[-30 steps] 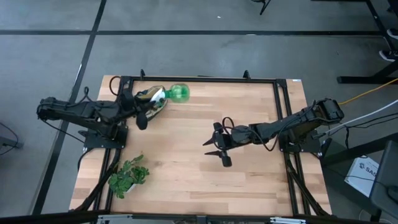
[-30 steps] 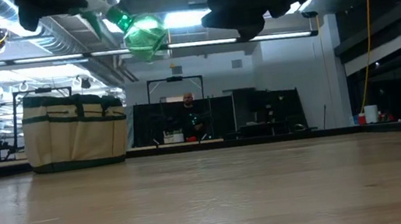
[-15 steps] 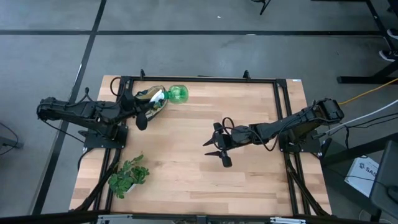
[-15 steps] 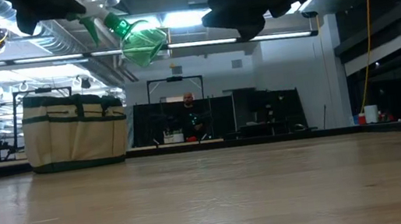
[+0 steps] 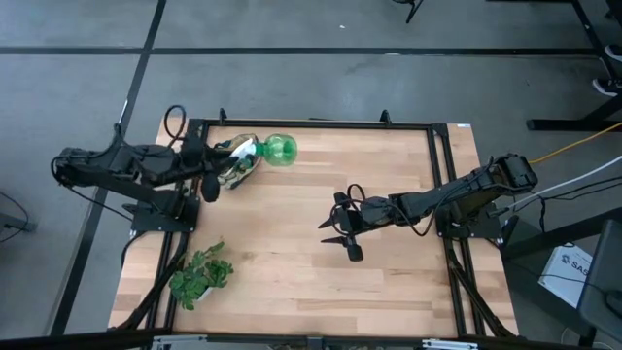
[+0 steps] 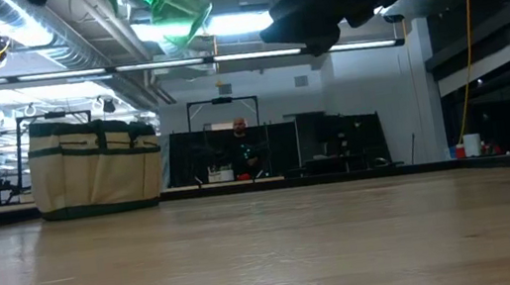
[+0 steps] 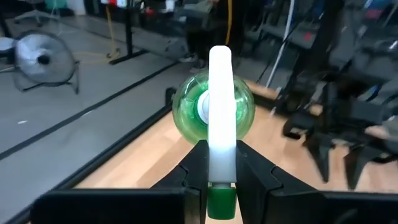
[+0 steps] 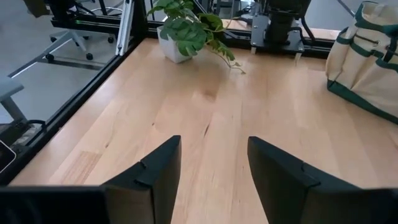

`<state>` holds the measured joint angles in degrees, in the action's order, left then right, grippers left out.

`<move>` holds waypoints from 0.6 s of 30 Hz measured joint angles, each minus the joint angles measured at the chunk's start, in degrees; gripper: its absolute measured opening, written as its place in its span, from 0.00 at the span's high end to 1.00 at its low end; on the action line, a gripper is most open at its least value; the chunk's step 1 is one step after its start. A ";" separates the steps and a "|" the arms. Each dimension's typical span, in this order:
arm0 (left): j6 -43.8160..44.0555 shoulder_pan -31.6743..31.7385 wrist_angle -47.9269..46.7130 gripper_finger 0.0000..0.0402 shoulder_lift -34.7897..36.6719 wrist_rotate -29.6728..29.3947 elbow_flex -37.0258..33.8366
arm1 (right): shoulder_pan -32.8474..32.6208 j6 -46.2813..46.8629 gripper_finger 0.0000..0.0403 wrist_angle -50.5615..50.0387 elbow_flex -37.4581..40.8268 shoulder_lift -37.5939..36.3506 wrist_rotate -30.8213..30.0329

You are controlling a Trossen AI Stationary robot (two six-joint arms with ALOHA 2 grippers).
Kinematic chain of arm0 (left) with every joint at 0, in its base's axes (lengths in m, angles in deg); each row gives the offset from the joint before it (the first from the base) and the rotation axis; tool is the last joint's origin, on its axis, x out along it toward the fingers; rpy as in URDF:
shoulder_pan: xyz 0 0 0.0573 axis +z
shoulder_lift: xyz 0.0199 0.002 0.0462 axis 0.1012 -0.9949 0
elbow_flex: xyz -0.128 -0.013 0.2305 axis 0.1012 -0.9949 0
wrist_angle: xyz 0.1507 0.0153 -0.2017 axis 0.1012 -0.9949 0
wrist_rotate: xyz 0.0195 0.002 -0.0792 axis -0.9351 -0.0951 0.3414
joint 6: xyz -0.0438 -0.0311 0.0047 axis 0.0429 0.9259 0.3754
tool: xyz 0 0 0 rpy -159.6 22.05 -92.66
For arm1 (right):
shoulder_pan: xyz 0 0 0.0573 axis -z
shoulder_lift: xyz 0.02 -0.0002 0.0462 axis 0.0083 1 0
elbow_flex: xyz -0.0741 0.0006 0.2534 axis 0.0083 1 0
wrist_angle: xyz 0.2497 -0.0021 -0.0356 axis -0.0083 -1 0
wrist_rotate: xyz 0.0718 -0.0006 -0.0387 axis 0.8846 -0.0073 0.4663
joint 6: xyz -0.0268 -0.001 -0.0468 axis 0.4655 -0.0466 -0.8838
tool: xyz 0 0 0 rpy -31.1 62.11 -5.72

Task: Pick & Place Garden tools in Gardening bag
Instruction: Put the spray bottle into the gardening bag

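The green spray bottle (image 5: 280, 148) hangs high over the table's far left part, above the gardening bag (image 5: 236, 167), with my left gripper (image 7: 222, 163) shut on its white spray head. In the low view the bottle (image 6: 174, 4) shows at the top of the picture. The cream and green bag (image 6: 95, 165) stands upright on its base below it. My right gripper (image 5: 335, 233) hovers open over the middle of the table, with nothing between its fingers (image 8: 163, 171). No other garden tools show. My left gripper pinches the bottle's white spray head (image 7: 222, 149) between its two fingers. The fingers come nearly level from the table's left side and lie along the bottle. The round green body (image 7: 213, 112) sticks out past the fingertips toward the table's right, lifted clear of bag and table.
A leafy plant in a white pot (image 5: 201, 275) stands at the near left corner. A black frame rail (image 5: 311, 124) runs along the table's far edge. Bare wood (image 5: 292, 292) lies between the plant and my right gripper. A person sits in the room behind the table (image 6: 241, 149).
My left gripper has risen and drawn back a little toward the table's left edge, still shut on the spray bottle. The bottle has gone up with it and stays above the bag.
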<state>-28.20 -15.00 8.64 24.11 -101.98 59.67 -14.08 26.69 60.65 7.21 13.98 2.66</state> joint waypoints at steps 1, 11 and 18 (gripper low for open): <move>-0.01 0.14 -2.71 0.89 -1.24 -0.36 2.28 | 0.00 0.00 0.53 0.02 0.00 0.00 -0.01; 3.55 4.30 -28.72 0.89 -15.03 -2.82 22.83 | 0.00 0.00 0.53 0.02 0.00 0.00 -0.02; 8.54 6.75 -41.26 0.89 -20.36 -3.80 28.12 | 0.00 0.00 0.53 -2.49 0.00 0.00 -0.02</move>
<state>-19.66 -8.25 -32.61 3.75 -105.78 87.79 -14.08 26.69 58.16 7.21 13.98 2.64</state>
